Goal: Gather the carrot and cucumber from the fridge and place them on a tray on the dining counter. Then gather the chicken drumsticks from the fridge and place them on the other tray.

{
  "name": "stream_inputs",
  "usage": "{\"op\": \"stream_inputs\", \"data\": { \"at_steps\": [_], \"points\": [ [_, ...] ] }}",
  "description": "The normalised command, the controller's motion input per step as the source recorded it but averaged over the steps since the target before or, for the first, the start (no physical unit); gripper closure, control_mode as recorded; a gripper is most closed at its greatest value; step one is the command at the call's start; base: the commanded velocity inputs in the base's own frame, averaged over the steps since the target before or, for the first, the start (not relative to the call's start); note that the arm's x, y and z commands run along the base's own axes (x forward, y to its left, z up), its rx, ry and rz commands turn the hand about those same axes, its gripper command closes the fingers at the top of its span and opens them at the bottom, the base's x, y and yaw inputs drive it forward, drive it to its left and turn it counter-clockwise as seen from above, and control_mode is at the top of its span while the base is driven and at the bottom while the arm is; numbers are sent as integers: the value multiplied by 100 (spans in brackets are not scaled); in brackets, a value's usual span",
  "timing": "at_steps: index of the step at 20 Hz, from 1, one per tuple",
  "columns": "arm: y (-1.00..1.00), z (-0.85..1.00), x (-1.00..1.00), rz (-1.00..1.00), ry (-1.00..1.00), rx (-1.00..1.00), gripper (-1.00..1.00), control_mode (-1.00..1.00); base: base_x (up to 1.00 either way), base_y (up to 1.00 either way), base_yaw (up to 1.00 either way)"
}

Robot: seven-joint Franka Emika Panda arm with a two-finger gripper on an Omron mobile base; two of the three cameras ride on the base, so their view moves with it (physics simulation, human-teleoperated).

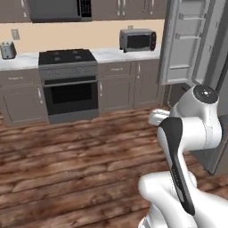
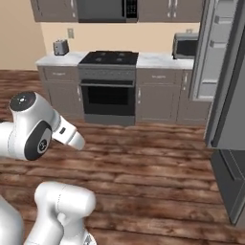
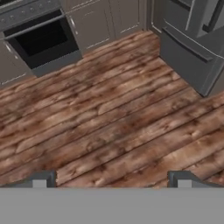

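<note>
While the grey steel fridge [image 1: 196, 49] stands with its upper door swung wide, showing bare white door shelves, the two-finger gripper [image 3: 112, 178] points down at the brown plank floor [image 3: 113, 131] with its jaws spread as wide as they go and nothing between them. Judging from this, the task looks barely begun: no vegetable or drumstick has been picked up, and every step of fetching and placing seems still ahead. The carrot, the cucumber and the chicken cannot be made out; the fridge's inner shelves are hidden behind the open door and cut off at the frame edge. Trays and dining counter lie outside these views. Opposite stand the black-fronted oven [image 2: 107, 98] and grey cabinets [image 1: 122, 84].
</note>
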Motion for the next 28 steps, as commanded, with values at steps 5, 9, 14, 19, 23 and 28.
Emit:
{"op": "stream_inputs", "data": {
  "at_steps": [5,9,14,19,23,28],
  "points": [
    [0,0,0,0,0,0,-100,100,64,2,-27],
    [0,0,0,0,0,0,-100,100,70,11,-33],
    [0,0,0,0,0,0,-100,100,82,15,-34],
    [0,0,0,0,0,0,-100,100,80,15,-34],
    [0,0,0,0,0,0,-100,100,49,9,-32],
    [0,0,0,0,0,0,-100,100,45,9,-34]
  ]
}}
